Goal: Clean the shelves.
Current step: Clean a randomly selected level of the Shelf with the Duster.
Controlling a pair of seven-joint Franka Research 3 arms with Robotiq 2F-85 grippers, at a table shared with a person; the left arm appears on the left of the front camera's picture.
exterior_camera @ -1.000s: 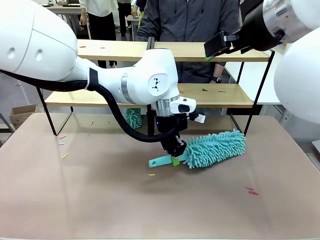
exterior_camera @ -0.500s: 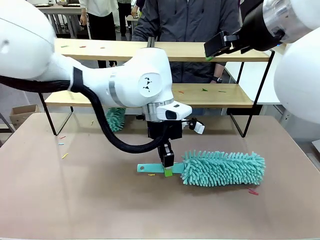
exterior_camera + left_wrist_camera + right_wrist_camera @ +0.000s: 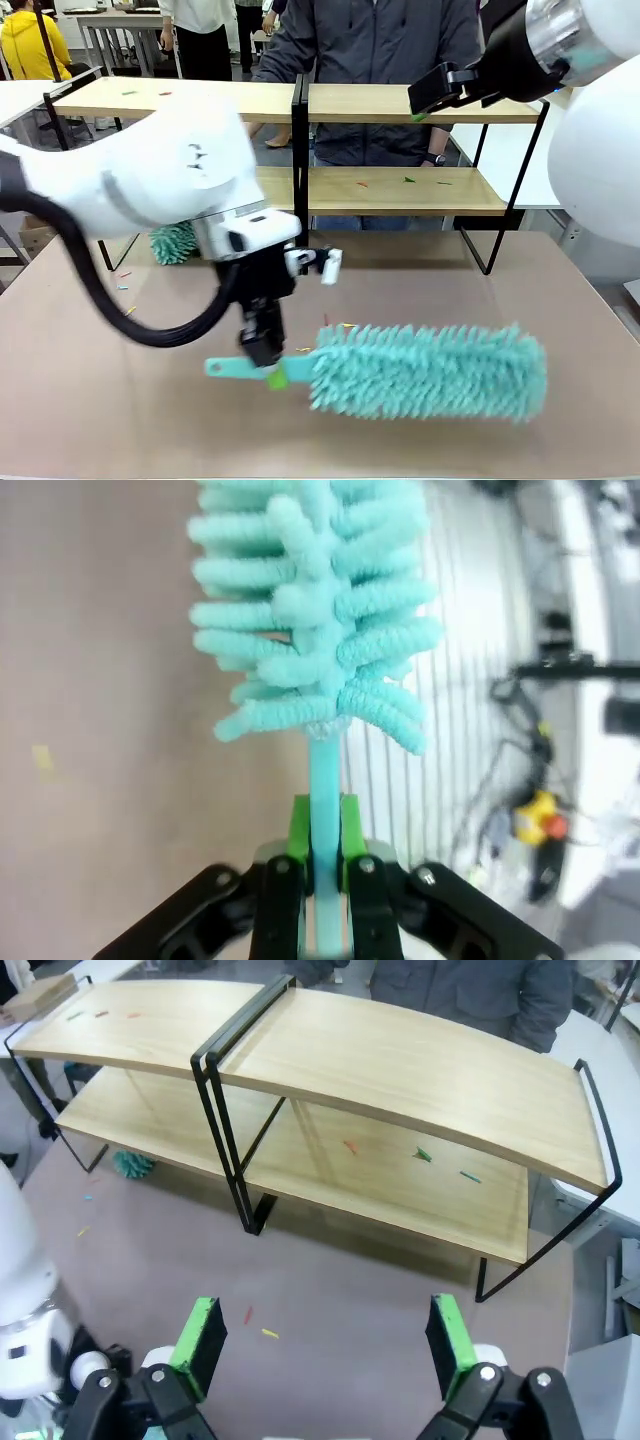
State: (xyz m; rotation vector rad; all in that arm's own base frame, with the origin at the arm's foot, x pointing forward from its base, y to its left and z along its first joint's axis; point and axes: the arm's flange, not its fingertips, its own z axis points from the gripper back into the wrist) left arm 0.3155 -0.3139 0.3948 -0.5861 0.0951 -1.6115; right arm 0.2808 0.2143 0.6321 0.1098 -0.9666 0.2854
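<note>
The shelves stand across the far half of the brown table, two light wooden boards on a thin black frame; in the right wrist view the shelves lie below me. Small coloured scraps lie on the lower board. My left gripper is shut on the thin handle of a teal fluffy duster, which it holds level over the table's front. In the left wrist view the duster sticks straight out from the left gripper. My right gripper hangs open and holds nothing, high above the table in front of the shelves' right half.
A second teal duster lies under the shelves' left end. A person stands behind the shelves. Scraps dot the table at the left, and a few lie on the upper left board.
My left arm has swung left and toward the table's front, carrying the duster with it; the duster now hangs nearer the camera. The right arm has not moved.
</note>
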